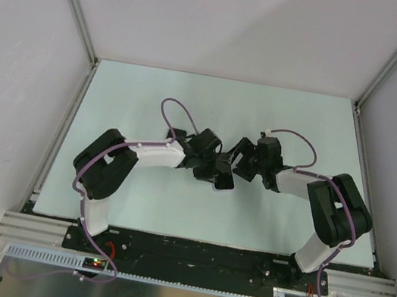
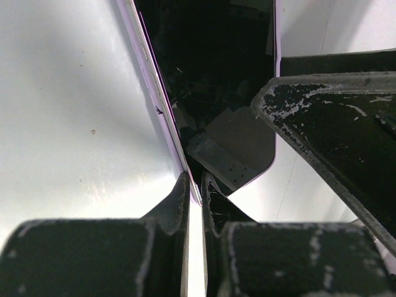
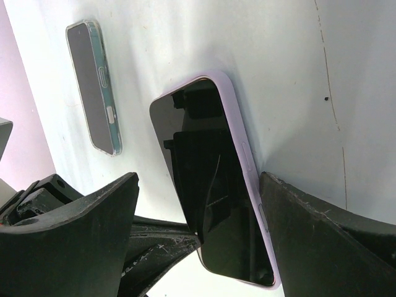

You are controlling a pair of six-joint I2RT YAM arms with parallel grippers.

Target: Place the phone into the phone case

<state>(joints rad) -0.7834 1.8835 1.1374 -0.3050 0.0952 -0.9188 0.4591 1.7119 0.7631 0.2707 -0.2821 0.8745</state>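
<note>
Currently in hand: working the phone case's rim over the phone's edge, it seems.
Next move: likely the second pincer closing, then the phone pressed in corner by corner.
Room: plain white walls (image 1: 16,47) on three sides, metal rails (image 1: 75,0) in the corners.
Counter (image 1: 154,94): pale, matt, faintly specked.
Phone: mid-counter between the arms, dark screen, lavender rim, lying flat, screen up.
Phone case: lavender, around the phone.
Left pincer (image 2: 195,198): closed at the case's rim, along the phone's long edge.
Right pincer (image 3: 198,176): jaws apart, straddling the phone, one finger at its button side.
</note>
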